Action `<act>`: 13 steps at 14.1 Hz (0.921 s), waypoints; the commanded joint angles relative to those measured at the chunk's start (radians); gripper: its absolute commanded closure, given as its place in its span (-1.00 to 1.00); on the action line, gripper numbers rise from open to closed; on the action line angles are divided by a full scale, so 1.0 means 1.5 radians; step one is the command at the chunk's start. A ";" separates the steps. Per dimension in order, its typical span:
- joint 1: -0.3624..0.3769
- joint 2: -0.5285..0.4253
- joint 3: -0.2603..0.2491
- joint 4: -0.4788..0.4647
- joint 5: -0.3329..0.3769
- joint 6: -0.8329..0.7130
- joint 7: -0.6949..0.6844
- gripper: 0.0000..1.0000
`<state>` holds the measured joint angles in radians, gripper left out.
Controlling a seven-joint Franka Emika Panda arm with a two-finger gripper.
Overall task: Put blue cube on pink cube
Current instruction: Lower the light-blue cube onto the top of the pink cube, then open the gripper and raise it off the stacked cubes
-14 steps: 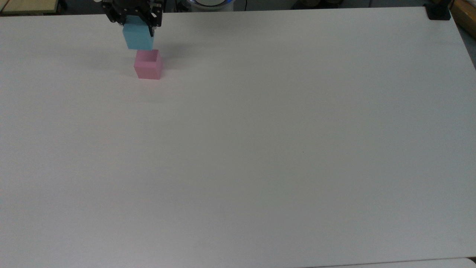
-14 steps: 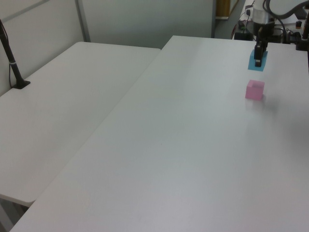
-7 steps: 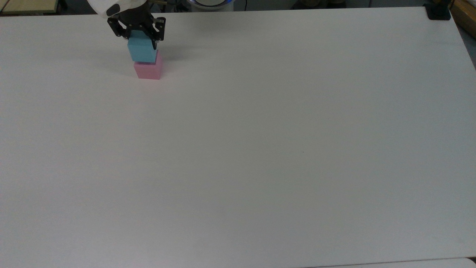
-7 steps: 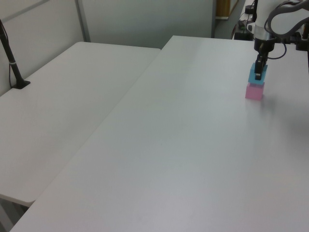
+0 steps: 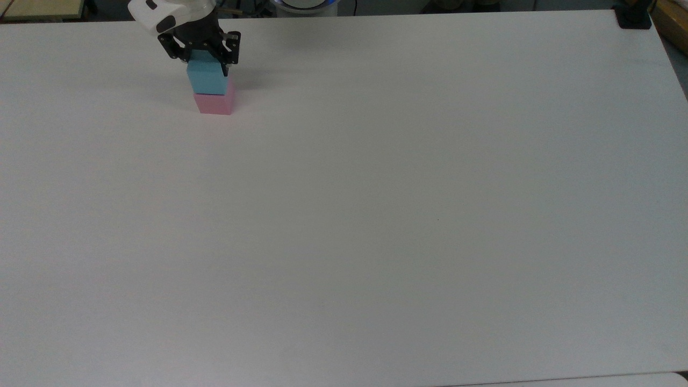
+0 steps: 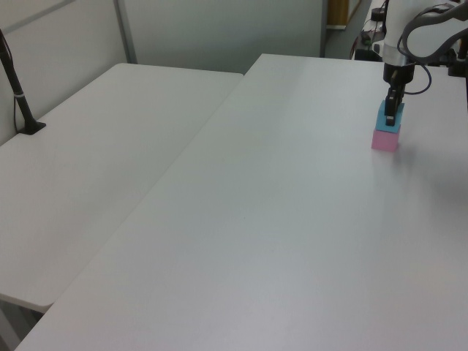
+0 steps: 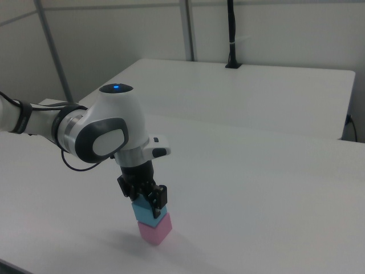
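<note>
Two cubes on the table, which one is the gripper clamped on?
The blue cube, the upper one of the stack. The gripper has its fingers on either side of it. The pink cube sits underneath on the table, untouched by the fingers.

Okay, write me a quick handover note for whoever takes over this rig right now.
End effector: shut on the blue cube, coming straight down from above.
Blue cube: resting on the pink cube, roughly square with it in the right view.
Pink cube: on the white table, near the far edge at the top view's left.
Done: blue cube carried over and lowered onto pink.
Left: open, lift clear, check the stack stands.
</note>
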<state>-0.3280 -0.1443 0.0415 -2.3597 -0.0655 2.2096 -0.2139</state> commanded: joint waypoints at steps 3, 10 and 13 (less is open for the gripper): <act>-0.004 -0.005 -0.001 -0.005 -0.009 0.015 -0.012 -1.00; 0.000 -0.016 -0.001 0.057 -0.008 -0.071 -0.011 -1.00; 0.028 -0.017 0.002 0.139 -0.001 -0.185 -0.006 -1.00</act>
<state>-0.3245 -0.1572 0.0431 -2.2441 -0.0655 2.0698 -0.2142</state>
